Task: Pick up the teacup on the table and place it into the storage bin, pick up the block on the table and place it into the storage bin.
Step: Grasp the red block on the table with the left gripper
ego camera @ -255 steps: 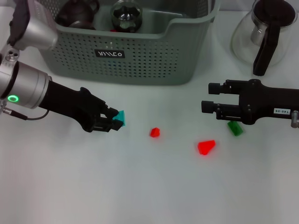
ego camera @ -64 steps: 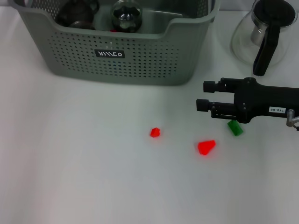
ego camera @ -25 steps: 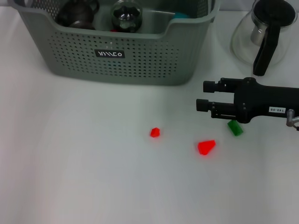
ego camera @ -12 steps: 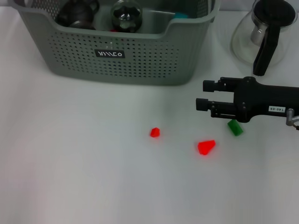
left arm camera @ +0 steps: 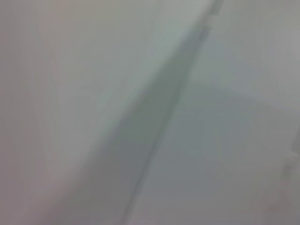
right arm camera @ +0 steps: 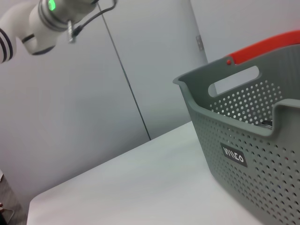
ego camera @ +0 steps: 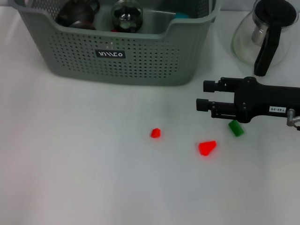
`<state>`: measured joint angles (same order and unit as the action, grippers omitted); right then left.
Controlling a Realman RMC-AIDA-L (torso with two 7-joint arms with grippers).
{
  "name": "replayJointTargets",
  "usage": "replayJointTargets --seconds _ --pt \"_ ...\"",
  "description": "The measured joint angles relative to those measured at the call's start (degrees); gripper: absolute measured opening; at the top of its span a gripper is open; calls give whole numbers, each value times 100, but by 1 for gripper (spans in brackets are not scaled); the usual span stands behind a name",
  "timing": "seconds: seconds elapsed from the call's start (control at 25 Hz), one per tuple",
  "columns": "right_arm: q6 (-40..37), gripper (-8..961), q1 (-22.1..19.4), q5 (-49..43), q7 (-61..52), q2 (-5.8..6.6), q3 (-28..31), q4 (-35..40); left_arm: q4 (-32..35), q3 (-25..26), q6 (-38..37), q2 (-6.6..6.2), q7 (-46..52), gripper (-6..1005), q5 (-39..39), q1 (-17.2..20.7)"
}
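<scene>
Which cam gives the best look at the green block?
Head view: the green block lies on the table, partly under the right gripper, right of two red blocks. The right wrist view shows the storage bin and part of the left arm; the left wrist view shows nothing identifiable.

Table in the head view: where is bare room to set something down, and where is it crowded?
Bare: the table's whole left half, in front of the bin. Crowded: near the right gripper, with the green block, two red blocks and glass pot.
</scene>
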<state>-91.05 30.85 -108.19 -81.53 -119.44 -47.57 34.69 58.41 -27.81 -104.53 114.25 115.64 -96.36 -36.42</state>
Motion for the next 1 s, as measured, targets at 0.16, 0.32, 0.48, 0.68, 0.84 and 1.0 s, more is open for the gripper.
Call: replayJointTargets --seconds 0.16,0.32,0.48,0.68,0.84,1.0 --pt "-1 675 0 -1 5 0 -7 -13 -195 -192 -725 -89 -557 733 -282 177" --pt "-1 675 -7 -14 13 0 -14 -15 117 -743 -893 -83 -953 735 -1241 330" --pt "0 675 -16 -21 0 0 -9 -2 540 -1356 -869 -9 -896 725 -2171 280" --pt "0 675 -41 -24 16 0 -9 -18 1087 -2244 -714 220 -398 707 -3406 4" --pt "-1 675 -58 -20 24 0 -4 -41 1600 -2766 -400 675 -131 694 -4276 -87" --pt "2 675 -60 -20 26 0 -1 -44 1919 -3321 1 1014 -6 680 -4764 -70"
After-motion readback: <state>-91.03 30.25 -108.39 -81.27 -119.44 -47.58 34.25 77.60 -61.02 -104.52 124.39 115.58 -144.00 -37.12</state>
